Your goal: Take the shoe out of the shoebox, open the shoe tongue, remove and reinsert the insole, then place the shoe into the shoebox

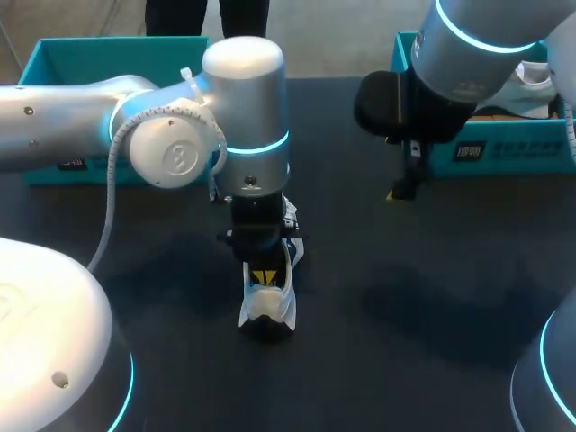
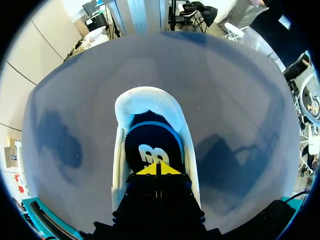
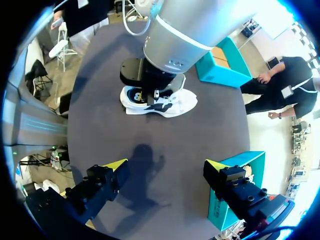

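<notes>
A white shoe (image 1: pixel 267 306) lies on the dark table near the middle, with a dark blue insole (image 2: pixel 150 150) bearing a white logo inside its opening. My left gripper (image 1: pixel 265 276) points straight down into the shoe. In the left wrist view the left gripper (image 2: pixel 158 170) has its yellow tips pressed together on the insole at the heel end; nothing shows between them. My right gripper (image 1: pixel 405 184) hangs above the table at the back right. The right gripper (image 3: pixel 166 167) stands wide open and empty there, well apart from the shoe (image 3: pixel 172 105).
One teal shoebox (image 1: pixel 54 63) sits at the back left behind my left arm. A second teal shoebox (image 1: pixel 504 153) with something white inside stands at the back right, just beside the right gripper's finger (image 3: pixel 235 182).
</notes>
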